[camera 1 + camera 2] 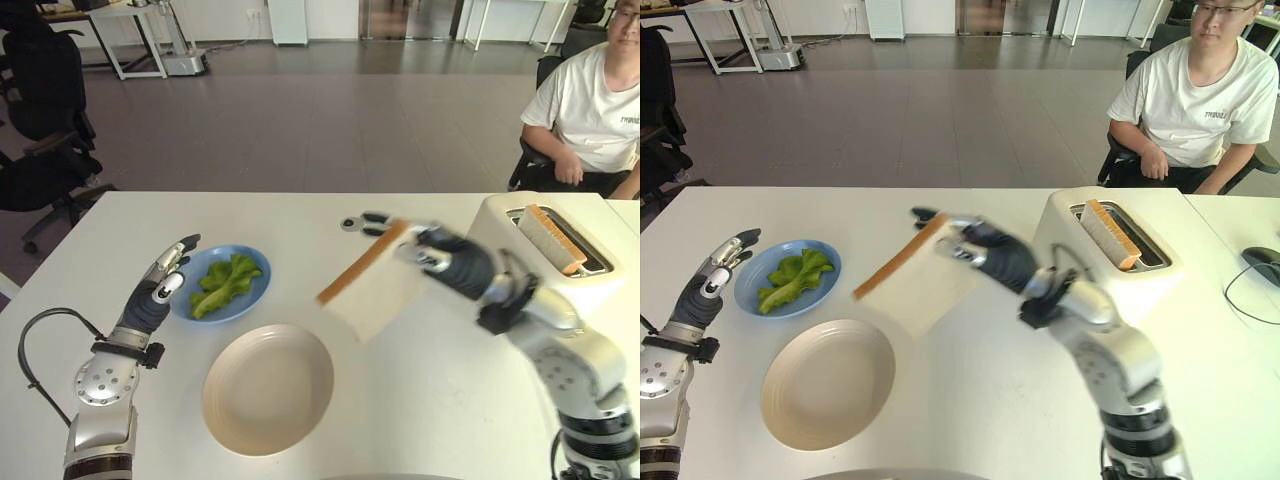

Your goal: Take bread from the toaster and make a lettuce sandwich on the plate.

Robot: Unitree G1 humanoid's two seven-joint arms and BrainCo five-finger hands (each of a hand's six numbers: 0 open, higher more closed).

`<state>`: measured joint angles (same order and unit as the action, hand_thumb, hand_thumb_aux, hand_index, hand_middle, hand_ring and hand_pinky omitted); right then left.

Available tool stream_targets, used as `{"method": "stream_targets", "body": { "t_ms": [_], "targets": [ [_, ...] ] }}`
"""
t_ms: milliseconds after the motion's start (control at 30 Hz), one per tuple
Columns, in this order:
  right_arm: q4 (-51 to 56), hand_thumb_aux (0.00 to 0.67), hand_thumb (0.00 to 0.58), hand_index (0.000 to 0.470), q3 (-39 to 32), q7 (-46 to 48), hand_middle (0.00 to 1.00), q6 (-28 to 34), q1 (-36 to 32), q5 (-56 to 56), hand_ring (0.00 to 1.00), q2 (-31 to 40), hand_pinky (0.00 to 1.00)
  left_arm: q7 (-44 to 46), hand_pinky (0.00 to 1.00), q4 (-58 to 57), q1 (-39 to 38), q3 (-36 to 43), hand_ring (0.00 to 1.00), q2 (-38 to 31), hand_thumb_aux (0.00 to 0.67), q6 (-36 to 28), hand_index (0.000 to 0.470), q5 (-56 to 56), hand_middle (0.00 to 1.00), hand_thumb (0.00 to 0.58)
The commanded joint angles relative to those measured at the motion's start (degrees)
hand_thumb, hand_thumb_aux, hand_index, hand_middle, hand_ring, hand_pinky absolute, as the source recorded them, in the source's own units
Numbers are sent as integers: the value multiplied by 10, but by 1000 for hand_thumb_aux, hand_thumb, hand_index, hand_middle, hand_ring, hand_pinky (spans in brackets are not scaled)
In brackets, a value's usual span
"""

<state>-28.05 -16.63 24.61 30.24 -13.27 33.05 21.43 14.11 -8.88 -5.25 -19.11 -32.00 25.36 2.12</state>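
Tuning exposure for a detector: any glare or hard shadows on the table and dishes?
Left eye view: table evenly lit, plate throws only a soft shadow, no glare. Right eye view: same soft light on the blue dish and the bread slice in the right robot hand; faint sheen on the floor behind.

You have the right hand (990, 256) closed on a bread slice (923, 288), held tilted above the table (970, 400) between the toaster (1160, 282) and the cream plate (828, 385). A second slice (1110, 235) stands in the toaster's slot. Your left hand (705, 285) hovers with fingers extended just beside the blue dish (748, 281) of lettuce (790, 280). The blue dish sits just behind the cream plate, toward the left.
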Motion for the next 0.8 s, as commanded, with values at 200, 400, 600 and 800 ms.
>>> {"method": "stream_targets", "body": {
  "t_ms": [200,400,600,800],
  "targets": [
    [198,670,580,470,-213,-25,0,-140,7,-257,0,-103,0,-147,0,-101,37,40,0,-46,0,38,0,201,0,0],
    [225,0,0,0,-237,-46,0,-239,17,-369,0,-106,0,-224,0,-144,65,103,0,-75,0,2,0,324,0,0],
    [204,0,0,0,-184,-52,0,-283,21,-394,0,-100,0,-239,0,-191,84,161,0,-99,152,-65,107,386,0,234],
    [186,0,0,0,-135,-50,0,-305,37,-399,0,-81,0,-233,0,-223,101,187,0,-113,420,-102,295,384,0,500]
  ]
}}
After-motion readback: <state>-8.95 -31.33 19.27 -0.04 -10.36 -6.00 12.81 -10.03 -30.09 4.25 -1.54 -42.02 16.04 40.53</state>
